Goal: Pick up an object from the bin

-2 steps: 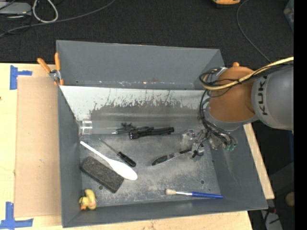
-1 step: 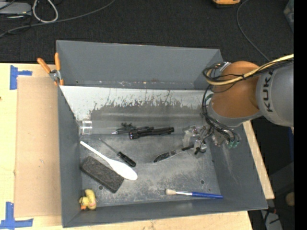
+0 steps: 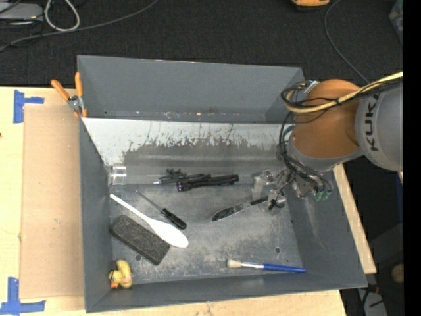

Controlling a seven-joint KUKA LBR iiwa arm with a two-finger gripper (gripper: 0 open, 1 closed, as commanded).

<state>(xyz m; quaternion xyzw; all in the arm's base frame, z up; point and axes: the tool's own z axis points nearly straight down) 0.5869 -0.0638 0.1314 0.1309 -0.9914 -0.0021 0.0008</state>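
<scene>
Camera view shows the pincer [image 3: 267,191], openness impossible to tell, beside a slim black tool [image 3: 231,210].

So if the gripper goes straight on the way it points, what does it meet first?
Probably the dark slender tool lying in the bin, right of centre: the gripper points down and leftward at its right end. Depth is unclear, so they may already touch.

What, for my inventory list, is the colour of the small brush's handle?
The brush handle is blue; camera view.
</scene>
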